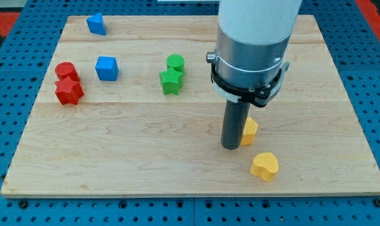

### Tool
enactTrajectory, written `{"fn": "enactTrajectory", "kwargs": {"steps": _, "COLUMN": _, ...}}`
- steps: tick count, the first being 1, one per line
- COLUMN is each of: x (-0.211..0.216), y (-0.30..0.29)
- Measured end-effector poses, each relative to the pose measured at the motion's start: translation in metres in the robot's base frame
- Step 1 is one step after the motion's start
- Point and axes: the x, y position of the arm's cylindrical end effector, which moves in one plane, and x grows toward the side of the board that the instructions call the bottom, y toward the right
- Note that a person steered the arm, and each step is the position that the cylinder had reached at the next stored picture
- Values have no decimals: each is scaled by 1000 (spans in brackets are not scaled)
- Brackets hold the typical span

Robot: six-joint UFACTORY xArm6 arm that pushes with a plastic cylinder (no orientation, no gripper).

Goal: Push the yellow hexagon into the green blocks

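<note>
The yellow hexagon (249, 131) lies at the board's lower right, partly hidden behind my rod. My tip (231, 147) rests on the board at the hexagon's left side, touching or nearly touching it. The green blocks, a green cylinder (175, 63) and a green star (171, 81) just below it, stand together at the upper middle of the board, up and to the left of my tip.
A yellow heart (264, 166) lies below and right of the hexagon. A blue cube (106, 68) and a blue block (96, 24) are at upper left. A red cylinder (65, 71) and red star (69, 91) sit at the left. The wooden board (177, 176) lies on a blue pegboard.
</note>
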Motion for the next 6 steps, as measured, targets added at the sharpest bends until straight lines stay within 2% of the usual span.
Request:
{"fn": "enactTrajectory", "kwargs": {"steps": 2, "x": 6, "y": 9}}
{"fn": "enactTrajectory", "kwargs": {"steps": 3, "x": 21, "y": 57}}
{"fn": "enactTrajectory", "kwargs": {"steps": 4, "x": -24, "y": 30}}
{"fn": "enactTrajectory", "kwargs": {"steps": 5, "x": -58, "y": -52}}
{"fn": "enactTrajectory", "kwargs": {"steps": 6, "x": -81, "y": -70}}
